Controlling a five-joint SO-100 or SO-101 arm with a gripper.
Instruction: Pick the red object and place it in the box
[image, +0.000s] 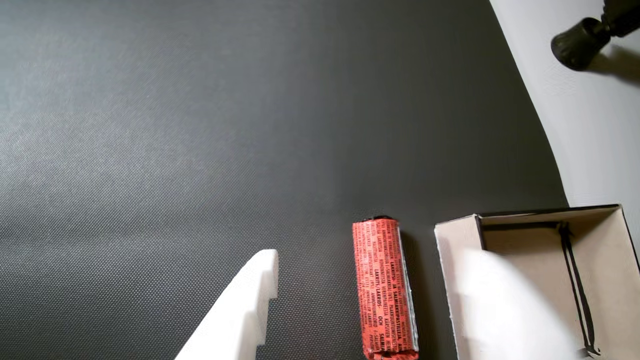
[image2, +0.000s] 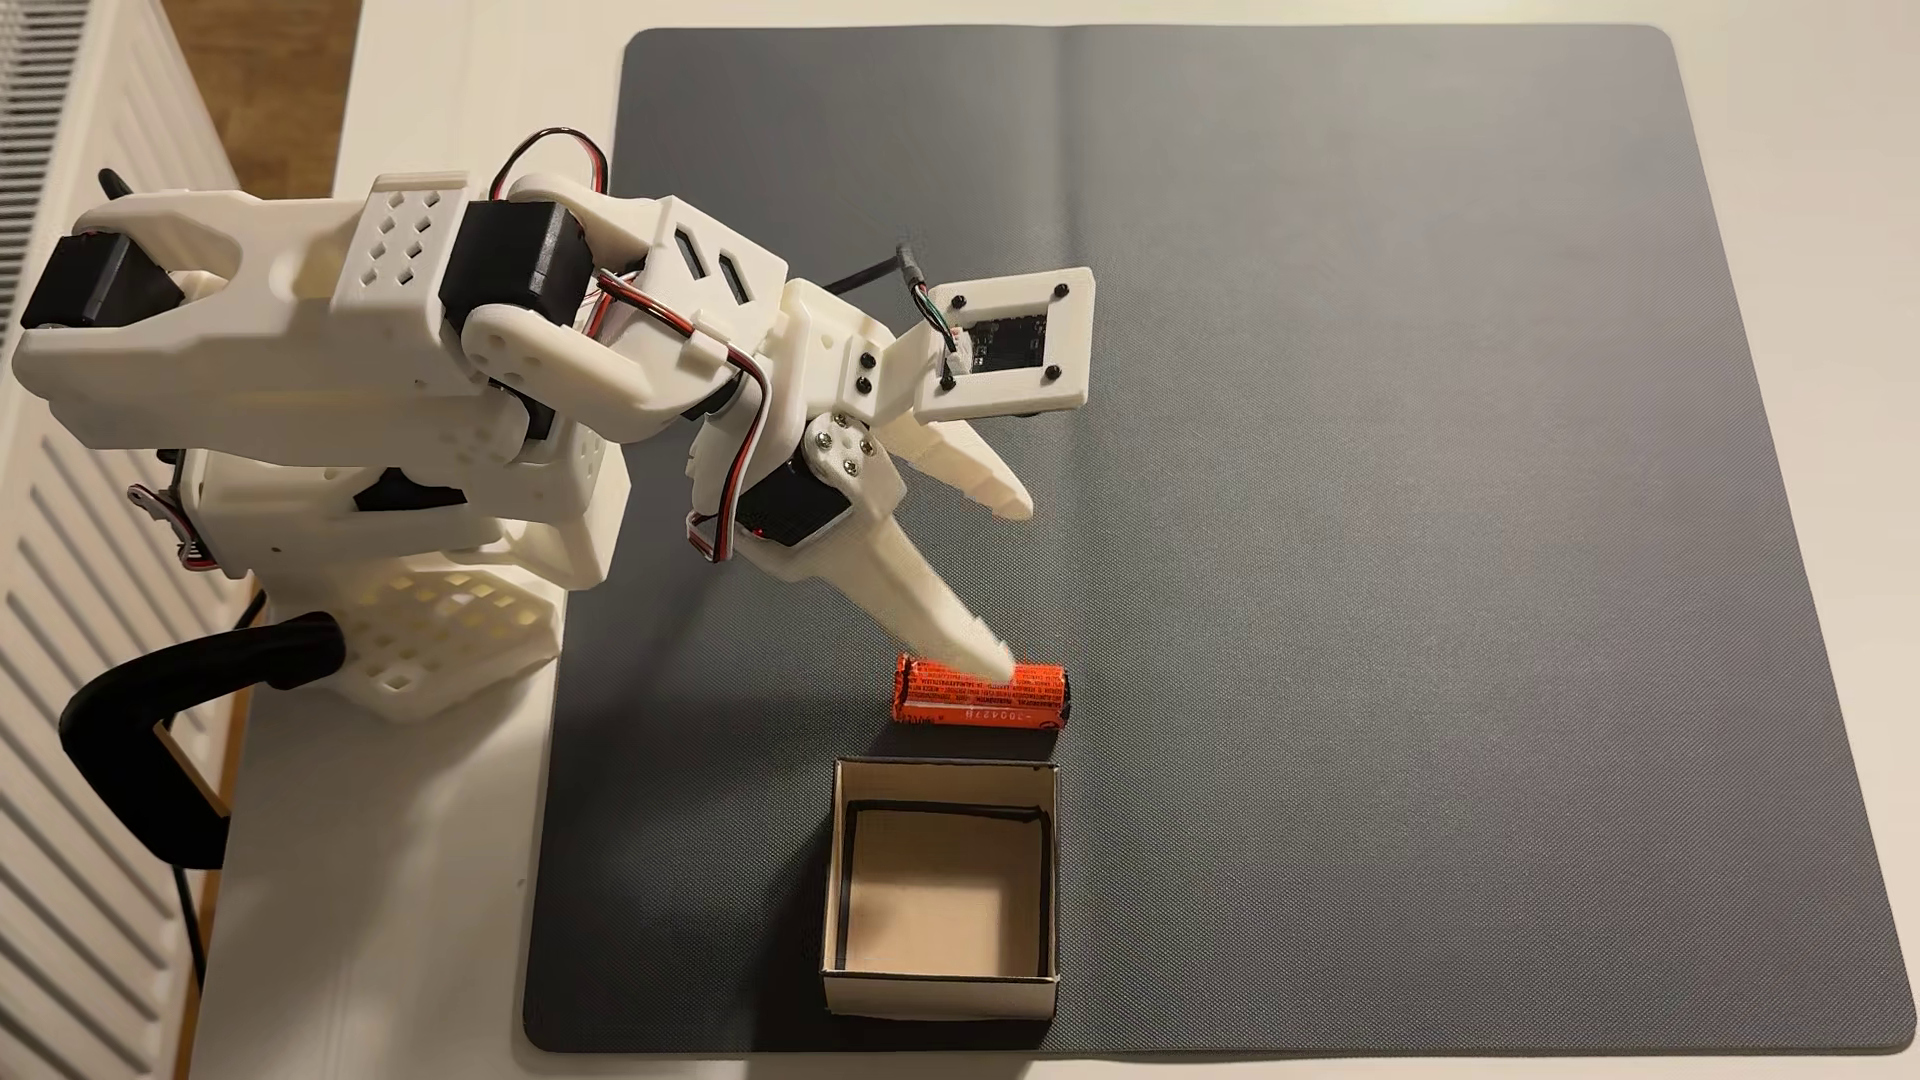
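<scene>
Gripper (image2: 1006, 587) spread wide, grasping nothing, one fingertip (image2: 992, 665) over red object (image2: 982, 698). Red object flat on grey mat (image2: 1351, 519), just beside box (image2: 940, 987), apart from it.

- Dark grey textured mat (image2: 1351, 415) over a white counter (image2: 416, 935), one crease down the middle.
- White ribbed radiator (image2: 62, 623) along the fixed view's left edge.
- Strip of brown wooden floor (image2: 260, 93) beside it.
- Soft, even light.

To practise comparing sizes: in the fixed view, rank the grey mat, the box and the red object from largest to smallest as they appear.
1. Grey mat, by far the largest.
2. Box.
3. Red object, a little shorter than the box is wide.
</scene>
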